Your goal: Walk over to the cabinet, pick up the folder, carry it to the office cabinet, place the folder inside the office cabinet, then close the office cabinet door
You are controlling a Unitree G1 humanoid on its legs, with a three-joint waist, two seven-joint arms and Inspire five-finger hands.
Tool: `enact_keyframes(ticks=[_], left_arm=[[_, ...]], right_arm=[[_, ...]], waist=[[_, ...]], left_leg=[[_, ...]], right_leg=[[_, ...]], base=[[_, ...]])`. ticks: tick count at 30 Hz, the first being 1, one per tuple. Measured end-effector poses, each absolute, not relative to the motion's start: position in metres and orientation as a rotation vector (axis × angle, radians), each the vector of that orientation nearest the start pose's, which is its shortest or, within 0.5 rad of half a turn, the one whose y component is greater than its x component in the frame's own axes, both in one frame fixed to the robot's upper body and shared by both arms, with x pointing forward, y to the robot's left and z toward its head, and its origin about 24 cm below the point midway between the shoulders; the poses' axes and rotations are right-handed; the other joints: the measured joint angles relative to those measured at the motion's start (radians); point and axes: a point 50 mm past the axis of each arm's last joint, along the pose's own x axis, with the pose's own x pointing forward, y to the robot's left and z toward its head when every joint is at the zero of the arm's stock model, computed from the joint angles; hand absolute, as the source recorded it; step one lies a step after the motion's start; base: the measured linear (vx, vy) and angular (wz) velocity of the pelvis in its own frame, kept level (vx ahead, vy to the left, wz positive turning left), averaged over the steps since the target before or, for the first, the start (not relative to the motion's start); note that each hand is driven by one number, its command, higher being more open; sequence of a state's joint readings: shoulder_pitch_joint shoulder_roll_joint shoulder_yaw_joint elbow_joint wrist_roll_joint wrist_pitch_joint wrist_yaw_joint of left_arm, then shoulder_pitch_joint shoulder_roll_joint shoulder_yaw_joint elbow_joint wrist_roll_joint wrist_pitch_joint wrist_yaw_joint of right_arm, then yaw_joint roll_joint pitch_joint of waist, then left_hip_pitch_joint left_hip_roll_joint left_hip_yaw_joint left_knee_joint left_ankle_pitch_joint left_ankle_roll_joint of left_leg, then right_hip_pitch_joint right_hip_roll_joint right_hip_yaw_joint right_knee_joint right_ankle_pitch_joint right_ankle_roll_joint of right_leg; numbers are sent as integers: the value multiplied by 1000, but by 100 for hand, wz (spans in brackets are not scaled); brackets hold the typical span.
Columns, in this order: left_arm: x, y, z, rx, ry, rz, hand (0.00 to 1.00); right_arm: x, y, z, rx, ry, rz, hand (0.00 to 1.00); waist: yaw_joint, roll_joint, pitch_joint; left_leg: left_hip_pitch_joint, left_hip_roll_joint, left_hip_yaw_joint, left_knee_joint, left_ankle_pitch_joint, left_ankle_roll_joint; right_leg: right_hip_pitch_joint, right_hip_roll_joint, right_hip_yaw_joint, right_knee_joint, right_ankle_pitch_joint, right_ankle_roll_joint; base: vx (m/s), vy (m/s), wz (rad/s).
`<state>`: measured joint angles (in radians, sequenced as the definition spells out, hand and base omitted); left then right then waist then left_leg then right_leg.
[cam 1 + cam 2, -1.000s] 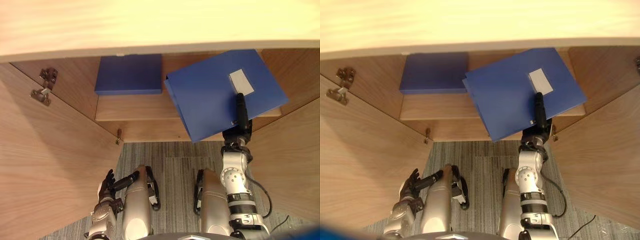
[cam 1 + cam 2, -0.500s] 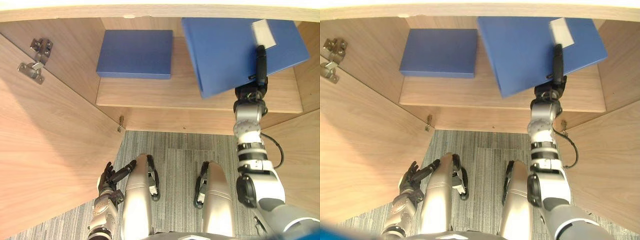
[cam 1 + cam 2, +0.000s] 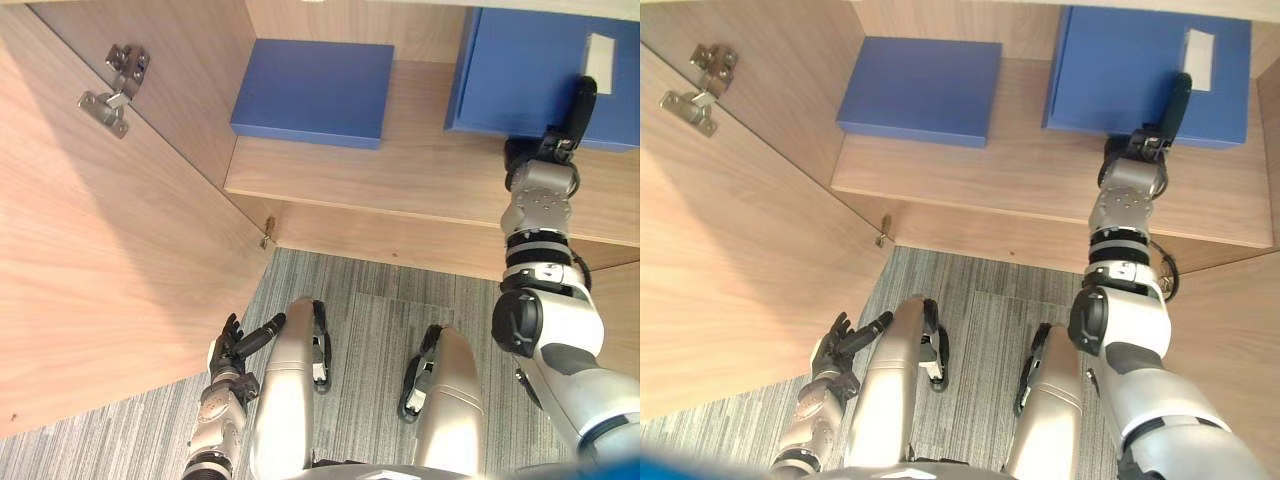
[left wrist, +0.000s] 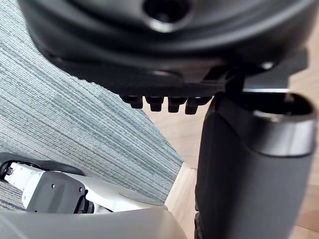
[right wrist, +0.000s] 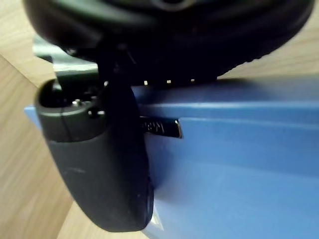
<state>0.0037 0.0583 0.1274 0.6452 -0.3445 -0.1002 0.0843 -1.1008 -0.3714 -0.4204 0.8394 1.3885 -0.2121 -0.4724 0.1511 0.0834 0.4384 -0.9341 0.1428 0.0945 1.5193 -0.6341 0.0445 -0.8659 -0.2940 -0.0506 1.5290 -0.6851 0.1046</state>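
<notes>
Grasps the folder [image 3: 520, 70] with the right robot hand [image 3: 545, 148], pinching it at the near edge, with the thumb [image 3: 580, 100] laid across the blue top cover just beside a white label [image 3: 600, 50] and the fingers tucked out of sight beneath. Has the folder inside the office cabinet [image 3: 195, 70], over the right part of the wooden shelf [image 3: 400, 180], flat or close to flat; cannot tell whether touching the board or a little above it. Shares that shelf with a second blue folder [image 3: 315, 90], lying flat on the left part, well apart from the held one, with bare wood between. Reaches in from the lower right, with the right arm stretched up to the shelf's front edge. Leaves the door [image 3: 100, 250] standing wide open on the left, with a metal hinge [image 3: 112, 90] on its inner face near the top. Hangs the left robot hand [image 3: 228, 352] low at the left, over grey striped carpet [image 3: 370, 310] and near the open door's lower edge, fingers loosely extended and released, holding nothing. Seen from the right wrist, presses the dark thumb flat on the blue cover close to the folder's edge, with pale wood of the cabinet beyond.
</notes>
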Motion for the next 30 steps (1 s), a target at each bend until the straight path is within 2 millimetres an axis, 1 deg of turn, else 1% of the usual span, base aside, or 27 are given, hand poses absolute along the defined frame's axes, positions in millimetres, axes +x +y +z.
enact_keyframes(ticks=[2,3,4,8,9,13,15,18,19,20,21,23,24,25,28,30], left_arm=[[199,198,-86,-274,514,333,100],[199,196,-84,-267,506,318,100],[198,193,-81,-258,494,299,100],[189,191,-78,-240,483,258,100],[187,190,-77,-237,481,248,100],[181,191,-75,-227,486,229,100],[176,191,-78,-226,514,224,100],[155,196,-90,-182,632,204,100],[144,197,-95,-175,679,203,100],[136,197,-97,-170,707,200,100],[133,197,-97,-167,713,195,100],[125,195,-94,-169,718,175,100],[124,194,-93,-171,715,168,100],[123,193,-92,-177,710,150,100],[121,192,-91,-179,716,133,100],[121,192,-90,-177,719,126,100]], right_arm=[[394,-276,230,1481,-290,-524,100],[393,-281,234,1433,-285,-534,100],[392,-286,235,1388,-278,-545,100],[389,-301,232,1299,-247,-594,100],[387,-306,234,1262,-250,-602,100],[385,-311,236,1239,-244,-602,100],[384,-314,235,1222,-239,-606,100],[382,-318,229,1175,-223,-606,100],[380,-321,223,1147,-211,-610,100],[378,-324,217,1091,-191,-619,100],[378,-325,213,1050,-180,-620,100],[374,-330,199,924,-138,-603,100],[373,-332,195,890,-127,-595,100],[371,-335,188,765,-95,-570,100],[364,-346,177,513,-37,-501,100],[361,-349,176,433,-22,-467,100]], waist=[[3,6,2],[4,14,6],[4,20,9],[3,33,15],[3,37,16],[0,39,16],[0,39,15],[-1,40,16],[-1,40,16],[-1,40,16],[0,40,16],[0,41,15],[0,41,15],[0,43,14],[-2,44,13],[-2,44,13]], left_leg=[[-8,0,-1,6,0,0],[-9,0,-2,10,0,0],[-10,0,-2,11,0,0],[-11,0,-2,13,0,0],[-11,0,-2,12,0,0],[-8,5,1,7,0,0],[0,8,6,3,0,0],[19,14,7,-12,0,0],[31,16,7,-20,0,-1],[44,18,9,-28,-1,-1],[52,19,11,-33,-1,-1],[89,23,19,-56,-1,-2],[98,23,21,-63,-1,-2],[115,24,23,-73,-1,-2],[137,24,23,-92,-1,-3],[140,24,22,-95,-1,-3]], right_leg=[[-7,0,0,5,-1,0],[-7,-1,0,9,-1,1],[-8,-2,1,10,-1,1],[-9,-1,2,13,-2,1],[-10,-1,2,13,-2,1],[-13,4,5,11,-2,1],[-11,7,9,8,-2,1],[7,14,5,-9,-1,1],[19,16,2,-18,-1,1],[33,17,0,-28,-1,1],[40,18,-1,-33,-1,1],[72,20,-3,-55,2,-1],[81,20,-3,-61,2,-1],[97,21,-4,-71,2,-1],[121,21,-13,-91,3,-1],[127,20,-20,-95,3,-1]], base=[[24,-38,1],[22,-37,2],[19,-34,1],[10,-33,0],[15,-51,-1],[28,-47,-5],[36,-53,-6],[41,-51,-6],[58,-49,-3],[61,-48,-2],[56,-40,-3],[60,-39,-5],[63,-39,-5],[65,-39,-2],[60,-34,0],[64,-31,2]])
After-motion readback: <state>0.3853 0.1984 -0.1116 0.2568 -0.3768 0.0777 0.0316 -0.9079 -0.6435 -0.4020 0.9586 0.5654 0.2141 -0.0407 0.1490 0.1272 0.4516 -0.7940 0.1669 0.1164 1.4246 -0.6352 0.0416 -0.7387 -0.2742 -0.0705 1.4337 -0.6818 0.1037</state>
